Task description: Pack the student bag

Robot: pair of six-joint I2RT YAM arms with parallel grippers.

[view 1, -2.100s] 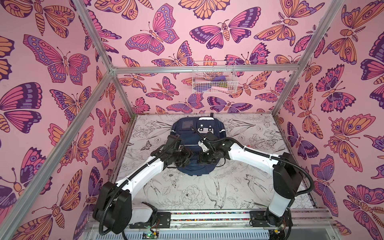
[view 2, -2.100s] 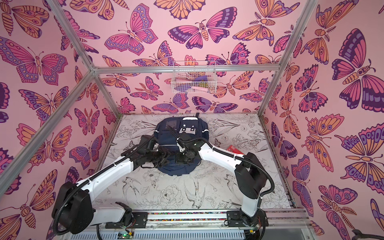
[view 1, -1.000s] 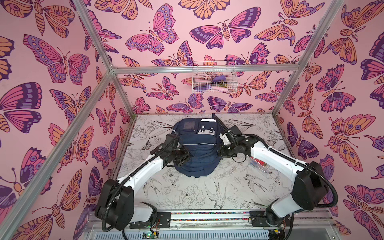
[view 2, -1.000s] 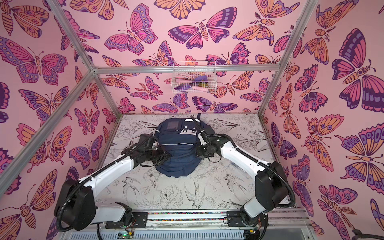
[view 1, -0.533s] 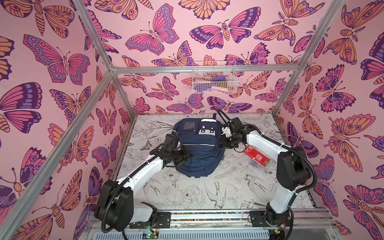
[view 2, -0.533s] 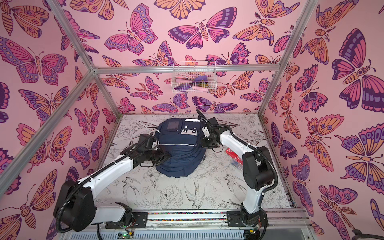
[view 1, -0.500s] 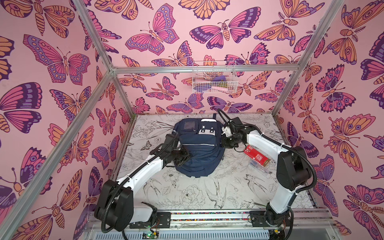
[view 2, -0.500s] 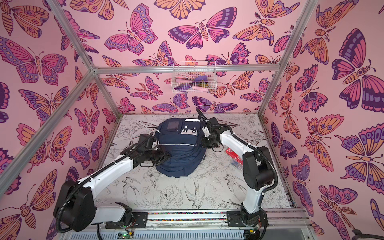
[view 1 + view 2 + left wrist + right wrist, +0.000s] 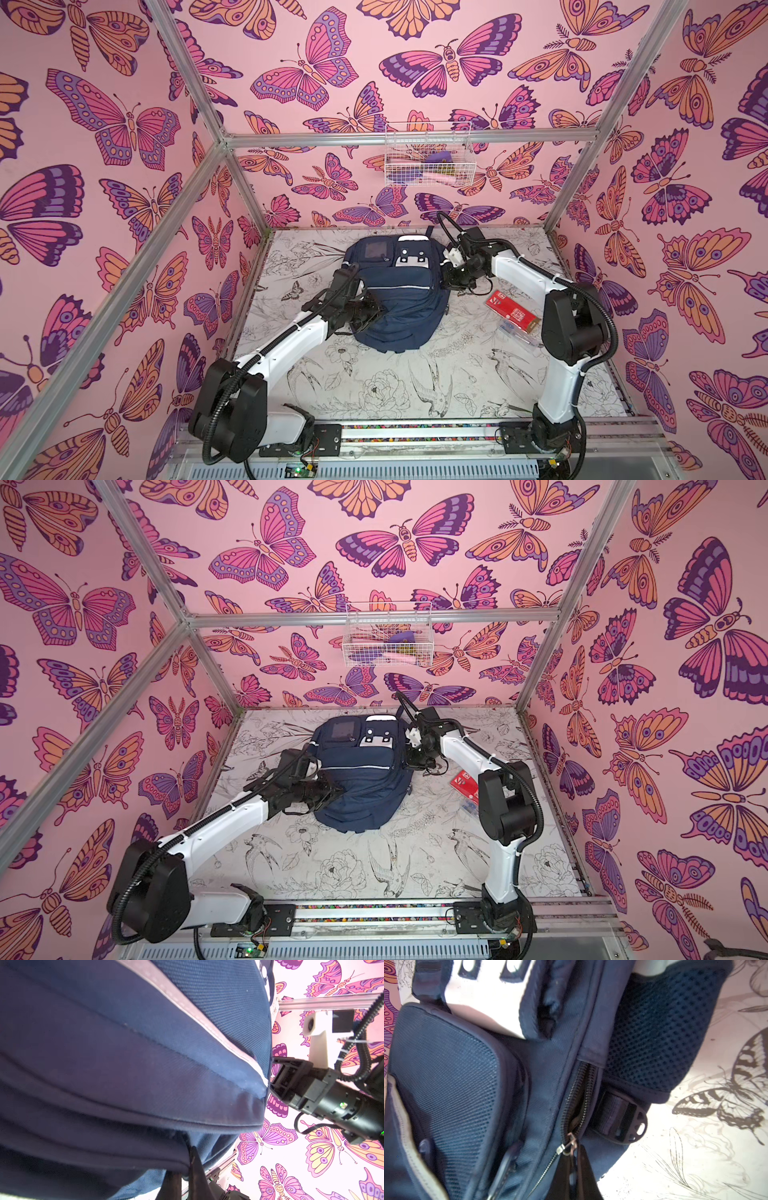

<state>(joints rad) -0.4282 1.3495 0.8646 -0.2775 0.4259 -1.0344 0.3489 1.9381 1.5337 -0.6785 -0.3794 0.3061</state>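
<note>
Left arm (image 9: 286, 349) and right arm (image 9: 523, 270): white shells, bulky black joints, ribbed black cables (image 9: 611, 332), black left gripper (image 9: 376, 309) and right gripper (image 9: 449, 279), silver base rail (image 9: 415, 432) along the frame's bottom.

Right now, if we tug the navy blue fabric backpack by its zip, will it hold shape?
Probably floppy: the navy blue fabric backpack creases where the left gripper pinches it. Likely slides, not rolls, lying flat on the table. The zip pull in the right gripper may drag fabric along.

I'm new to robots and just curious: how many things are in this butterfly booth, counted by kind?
2 white-and-black robot arms
1 navy blue fabric backpack
1 flat red rectangular box
1 clear plastic pouch
1 white wire basket on the back wall, contents uncounted
Total: 6
</note>
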